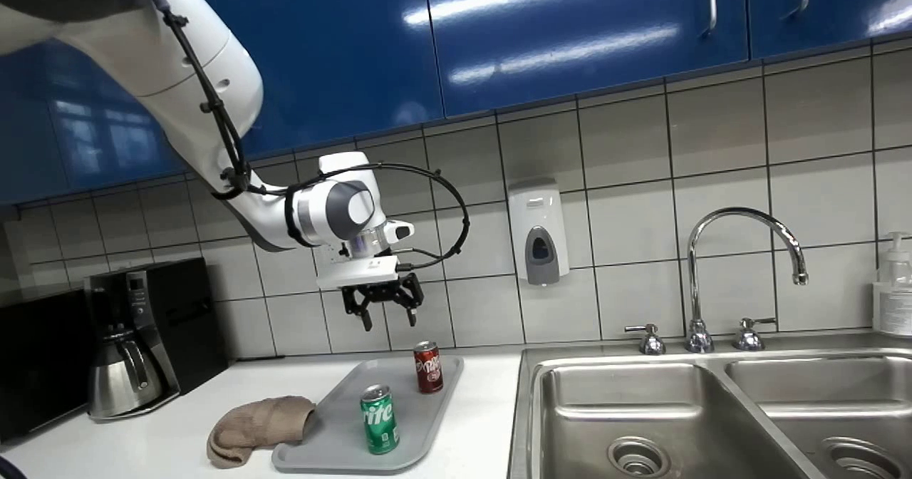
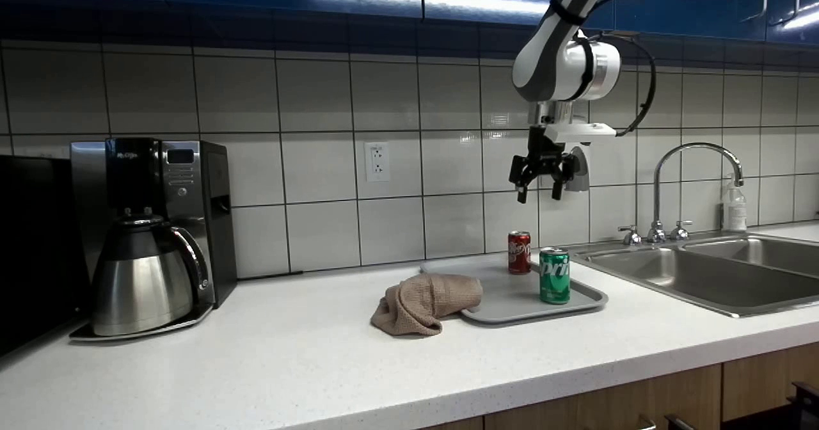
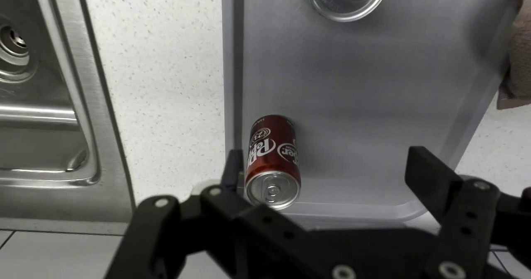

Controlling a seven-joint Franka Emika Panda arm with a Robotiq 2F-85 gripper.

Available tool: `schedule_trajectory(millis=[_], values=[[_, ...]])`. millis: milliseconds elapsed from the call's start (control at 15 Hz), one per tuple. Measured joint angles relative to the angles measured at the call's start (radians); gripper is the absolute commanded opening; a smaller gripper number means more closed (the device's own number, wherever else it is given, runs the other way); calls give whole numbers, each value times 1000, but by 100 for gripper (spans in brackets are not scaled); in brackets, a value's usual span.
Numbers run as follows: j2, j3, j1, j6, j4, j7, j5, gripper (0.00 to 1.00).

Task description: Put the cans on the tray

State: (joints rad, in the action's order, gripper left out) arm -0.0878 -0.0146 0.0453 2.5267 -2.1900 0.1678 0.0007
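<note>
Gripper [image 1: 390, 323] is hanging with jaws spread wide, holding nothing | placing is looking done; rising straight up is seeming safest | below it, one red can [image 1: 429, 371] is standing nearer, one green can [image 1: 380, 423] farther out | one tray [image 1: 377, 373] is lying under both | one brown cloth [image 1: 258, 425] farther off

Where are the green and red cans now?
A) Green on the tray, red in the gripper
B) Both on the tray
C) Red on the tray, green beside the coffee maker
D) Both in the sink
B: in both exterior views the green can and red can stand upright on the grey tray, the open gripper holding neither.
</note>
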Motion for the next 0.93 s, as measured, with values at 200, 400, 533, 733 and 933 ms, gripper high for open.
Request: schedule_trajectory(millis=[200, 400, 533, 733, 933], values=[[86, 0, -1, 23, -82, 0, 0, 100], [169, 0, -1, 46, -161, -1, 0, 100], [226, 0, -1, 61, -212, -3, 0, 100], [313, 2, -1, 71, -276, -11, 0, 100], [392, 3, -1, 74, -327, -17, 0, 100]])
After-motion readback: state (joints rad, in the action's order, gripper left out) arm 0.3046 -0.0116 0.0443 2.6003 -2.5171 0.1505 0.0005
